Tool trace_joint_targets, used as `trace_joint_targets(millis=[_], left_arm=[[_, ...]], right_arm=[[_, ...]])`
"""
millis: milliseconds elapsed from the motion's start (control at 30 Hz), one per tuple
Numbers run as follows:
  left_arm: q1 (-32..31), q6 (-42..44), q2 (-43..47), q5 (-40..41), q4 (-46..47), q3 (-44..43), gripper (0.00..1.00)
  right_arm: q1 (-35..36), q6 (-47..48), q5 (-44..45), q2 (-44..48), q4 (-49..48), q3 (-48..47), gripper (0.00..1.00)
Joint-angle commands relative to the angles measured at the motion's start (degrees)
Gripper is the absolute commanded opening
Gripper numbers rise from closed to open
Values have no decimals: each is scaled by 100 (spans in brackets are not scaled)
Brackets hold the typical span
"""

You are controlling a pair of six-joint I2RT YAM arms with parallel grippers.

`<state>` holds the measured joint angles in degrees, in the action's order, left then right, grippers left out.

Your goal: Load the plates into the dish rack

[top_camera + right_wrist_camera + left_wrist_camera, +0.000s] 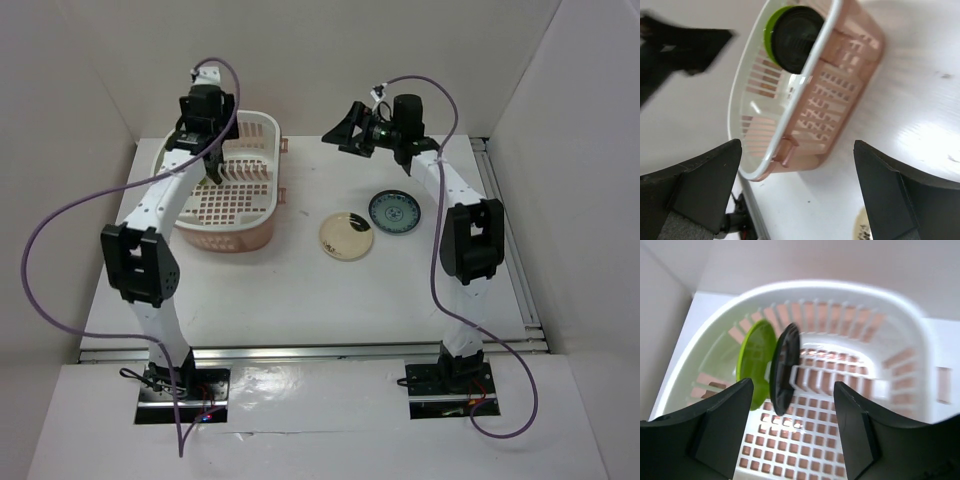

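White table (300, 300) boxed in by white walls (580, 150), shown from above and from both wrists. At far left sits the rack (262, 228). Inside it the green plate (756, 360) and black plate (784, 370) stand on edge, side by side, close but apparently not touching. The left gripper (792, 390) hangs just above them with jaws apart, grasping nothing. Its fingers (725, 425) flank the black plate without touching it. Whether that plate's lower edge is seated between ribs of the lattice floor is uncertain, as the wrist view is blurred there. The right gripper (345, 135) is held above the far table, jaws wide and empty, well apart from the rack. The cream plate (346, 236) and teal plate (394, 211) lie flat on the table, just beside each other, right of the rack and not yet loaded. Judged step: letting go of the black plate and clearing the rack. To do it well, the left arm should lift straight up along the plate's plane with jaws wide, since a sideways sweep could tip the black plate onto the green one. The right arm, nearer the flat plates, seems best placed for the next pick.
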<state>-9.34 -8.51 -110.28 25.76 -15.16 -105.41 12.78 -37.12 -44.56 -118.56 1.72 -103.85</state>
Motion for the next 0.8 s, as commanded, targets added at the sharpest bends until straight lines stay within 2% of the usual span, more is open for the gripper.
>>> trace_joint_targets(millis=[0, 233, 400, 533, 600, 700, 767], left_arm=[[29, -931, 946, -1010, -653, -393, 78], [29, -1881, 1983, -1837, -1015, 107, 80], [29, -2601, 2581, -2803, -1235, 747, 80], [-94, -2656, 3099, -3077, -1174, 1355, 79], [-155, -2595, 3372, -3347, -1174, 1531, 88], [-216, -2542, 3758, -3638, -1174, 1883, 90], [-269, -2541, 3917, -3876, -1113, 2076, 95]], right_arm=[[-354, 583, 403, 254, 435, 30, 100], [-416, 777, 684, 1010, 268, 1200, 100], [-416, 838, 1440, 1958, 181, 2209, 100], [-416, 838, 2318, 2977, 179, 3552, 100], [-416, 838, 2809, 3556, 354, 3941, 100], [-486, 646, 3442, 4059, 618, 4592, 100], [-547, 514, 3751, 4481, 768, 5030, 100]])
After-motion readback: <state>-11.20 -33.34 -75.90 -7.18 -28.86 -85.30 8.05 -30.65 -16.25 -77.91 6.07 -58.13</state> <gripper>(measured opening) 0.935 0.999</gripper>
